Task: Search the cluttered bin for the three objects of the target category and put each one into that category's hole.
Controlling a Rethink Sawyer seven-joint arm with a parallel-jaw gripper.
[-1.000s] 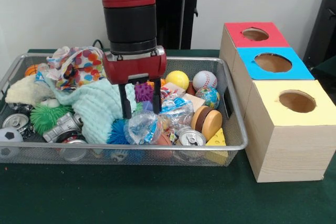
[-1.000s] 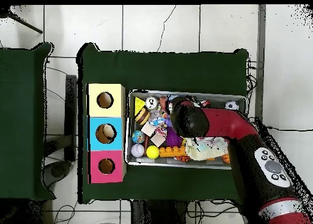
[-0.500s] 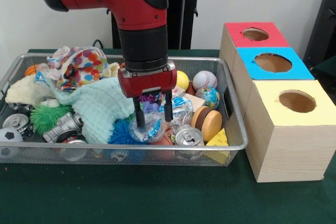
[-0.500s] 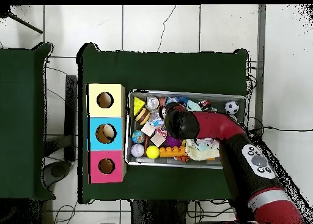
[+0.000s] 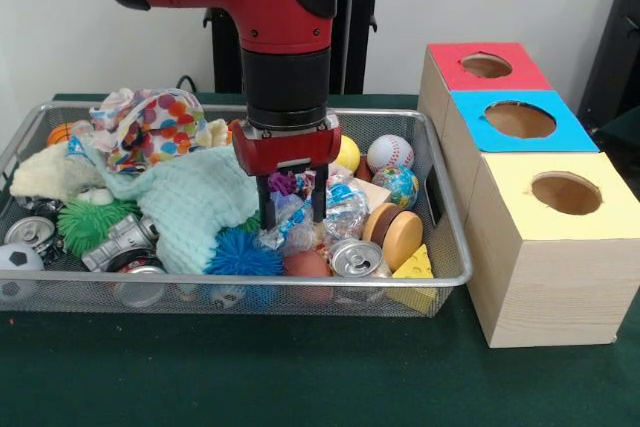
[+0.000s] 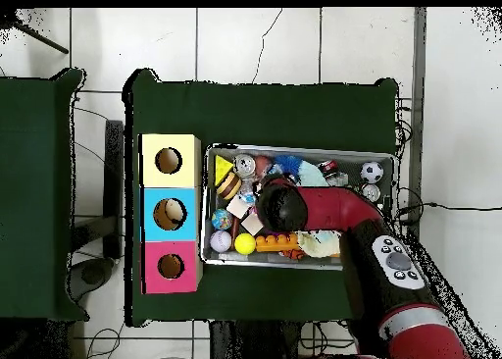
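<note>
Red and black arm (image 5: 270, 7) descending from above into the wide silver wire-mesh bin (image 5: 455, 247), wrist vertical. Bin (image 6: 299, 262) packed with clutter on the dark green table (image 5: 300, 367).

Beside the bin, to the gripper's right in the front view: row of three pale wooden boxes, yellow-topped nearest the camera, blue-topped in the middle, red-topped box (image 5: 478, 72) farthest. Round hole (image 5: 486, 65) in the red top well apart from the gripper, past the bin's end wall; same hole (image 6: 171, 267) visible from overhead.

Pale mint knitted cloth (image 5: 190, 202) just left of the gripper. Multicoloured dotted fabric (image 5: 150, 127) behind it, farther left.

Gripper (image 5: 293, 219) lowered among the toys near the bin's middle, the two black fingers (image 5: 268, 205) fully open, tips down in a crumpled clear plastic wrapper (image 5: 300, 227). Actual grip on the wrapper not discernible.

Blue spiky ball (image 5: 240, 255) just left of and below the fingertips. Silver drinks can (image 5: 360, 260) just right of them. Yellow ball (image 5: 346, 152) behind the gripper, white baseball (image 5: 390, 153) beyond it to the right.

No duck discernible in either view.
</note>
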